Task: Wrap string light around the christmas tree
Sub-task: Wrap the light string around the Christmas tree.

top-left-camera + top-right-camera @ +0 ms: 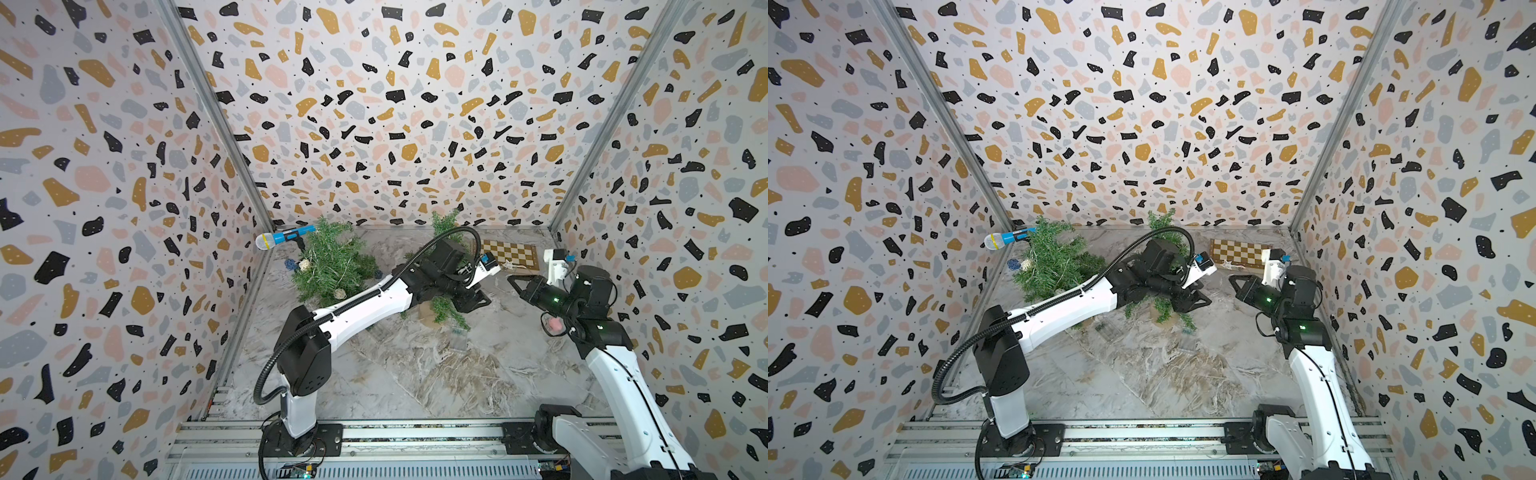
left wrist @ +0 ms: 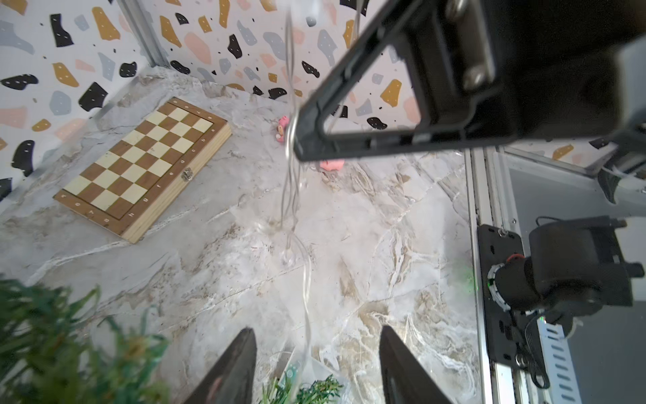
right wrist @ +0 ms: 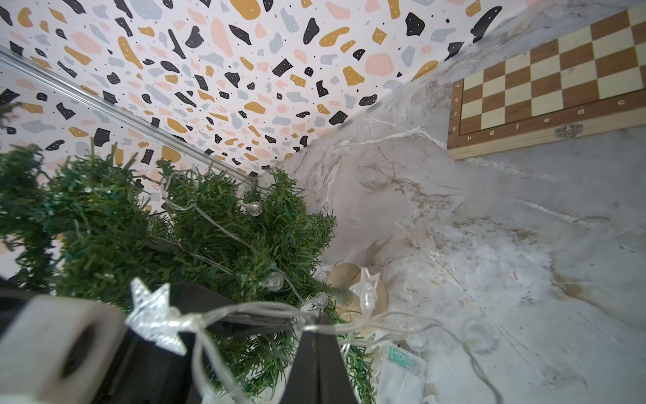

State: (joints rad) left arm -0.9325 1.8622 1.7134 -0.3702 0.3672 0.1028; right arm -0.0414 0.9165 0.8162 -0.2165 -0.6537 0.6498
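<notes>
Right gripper [image 1: 512, 279] is pinched tight on the clear-wired string light [image 3: 258, 309], holding the strand up off the grey marble-patterned tabletop [image 1: 415, 374]. It is just beside the small green bristly Christmas tree [image 1: 448, 311], which sits mid-table towards the back wall.

The right wrist view shows round bulbs and wire threaded through the branches, and a frosted plastic star [image 3: 153, 316] dangling on the strand. Above the tree is the left gripper [image 2: 316, 330], jaws standing apart. The wire drops between them with nothing clamped.

This reads as a handover in mid-wrap, with part of the strand on the tree and the loose run waiting for its next lap. The next move calls for the left jaws to close on the wire below the right's pinch before the right lets go. The strand then goes round the far side with some slack, because that light tree could tip if tugged.

A flat clear box [image 3: 402, 370] at the tree's foot looks like the battery pack, though it is too blurred to be sure. The wooden folding chessboard [image 1: 509, 251] lies by the back wall, apart from the strand.
</notes>
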